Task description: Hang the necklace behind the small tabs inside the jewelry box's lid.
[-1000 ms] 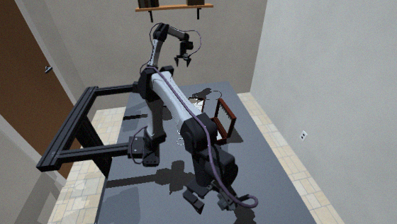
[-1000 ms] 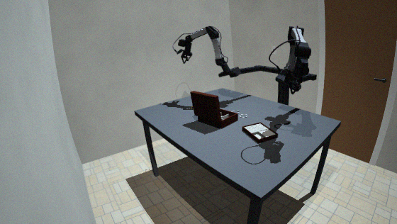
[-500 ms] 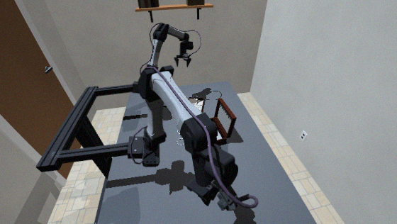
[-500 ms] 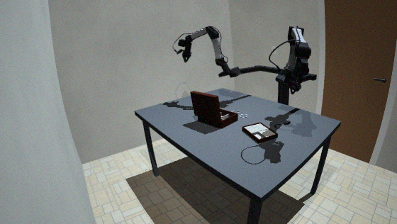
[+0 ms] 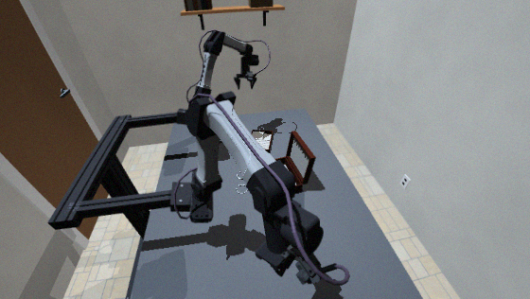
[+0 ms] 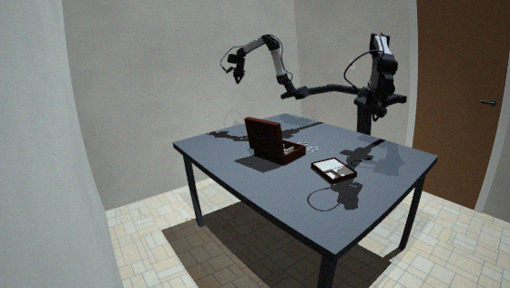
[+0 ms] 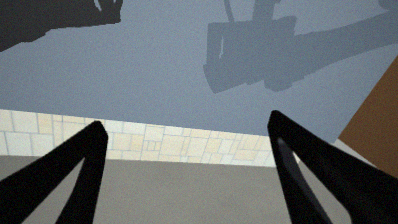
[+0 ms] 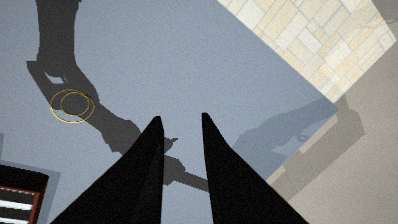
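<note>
Top view shows the right gripper with jaws narrowly apart, the left gripper with jaws wide apart.

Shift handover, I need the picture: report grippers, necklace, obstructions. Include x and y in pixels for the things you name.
Left gripper [image 5: 245,86] [image 6: 378,118] [image 7: 186,117] open, empty. Right gripper [image 5: 291,272] [image 6: 237,81] [image 8: 182,115] partly closed, empty. Silvery strand [image 5: 242,193] [image 6: 312,150], likely the necklace, outside box [image 5: 311,163] [image 6: 264,137]. Gold rings [image 8: 51,107] beside box.

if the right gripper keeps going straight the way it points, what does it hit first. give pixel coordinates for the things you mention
Probably the bare table top [image 8: 260,65]; nothing shows between it and the right gripper [image 8: 182,122], though depth is hard to judge.
</note>
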`<state>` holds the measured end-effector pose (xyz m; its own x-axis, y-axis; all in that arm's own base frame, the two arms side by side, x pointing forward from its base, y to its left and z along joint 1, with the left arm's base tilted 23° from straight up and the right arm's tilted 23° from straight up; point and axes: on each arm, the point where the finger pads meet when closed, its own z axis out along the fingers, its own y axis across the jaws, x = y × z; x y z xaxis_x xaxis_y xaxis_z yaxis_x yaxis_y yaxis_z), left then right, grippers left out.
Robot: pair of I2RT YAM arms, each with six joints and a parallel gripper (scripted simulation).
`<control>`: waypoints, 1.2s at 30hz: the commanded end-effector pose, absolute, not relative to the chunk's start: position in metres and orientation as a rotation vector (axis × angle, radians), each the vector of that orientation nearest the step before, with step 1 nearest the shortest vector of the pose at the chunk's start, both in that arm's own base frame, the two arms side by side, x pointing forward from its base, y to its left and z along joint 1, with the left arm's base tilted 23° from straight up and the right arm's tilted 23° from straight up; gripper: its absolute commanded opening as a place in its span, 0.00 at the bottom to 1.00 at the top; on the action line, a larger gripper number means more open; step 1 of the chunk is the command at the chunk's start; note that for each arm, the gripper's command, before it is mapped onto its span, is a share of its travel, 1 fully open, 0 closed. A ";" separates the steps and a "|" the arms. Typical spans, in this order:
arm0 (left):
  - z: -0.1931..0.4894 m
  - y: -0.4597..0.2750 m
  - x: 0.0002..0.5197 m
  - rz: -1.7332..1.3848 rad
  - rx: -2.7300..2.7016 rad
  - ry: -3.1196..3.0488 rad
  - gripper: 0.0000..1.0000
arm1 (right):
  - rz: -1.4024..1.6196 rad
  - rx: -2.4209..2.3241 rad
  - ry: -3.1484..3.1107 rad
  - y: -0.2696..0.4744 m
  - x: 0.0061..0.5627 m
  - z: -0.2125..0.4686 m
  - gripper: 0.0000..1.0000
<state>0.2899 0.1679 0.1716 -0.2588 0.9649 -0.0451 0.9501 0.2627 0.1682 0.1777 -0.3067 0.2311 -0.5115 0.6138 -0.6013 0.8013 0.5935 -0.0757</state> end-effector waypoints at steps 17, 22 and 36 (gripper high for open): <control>0.253 0.131 0.376 0.656 0.852 2.287 1.00 | -0.439 0.832 2.456 -0.295 0.311 0.114 0.25; 0.283 0.108 0.390 0.620 0.615 2.159 1.00 | -0.419 0.732 2.522 -0.268 0.342 0.070 0.25; 0.360 0.046 0.395 0.316 0.152 1.785 1.00 | -0.391 0.463 2.659 -0.181 0.386 -0.034 0.25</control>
<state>0.3917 0.0567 0.3177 -0.4100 0.4255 -0.8068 0.0960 0.8998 0.4257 0.3681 -0.1891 -0.0188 -0.8678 0.2923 -0.4018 0.3858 0.9060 -0.1743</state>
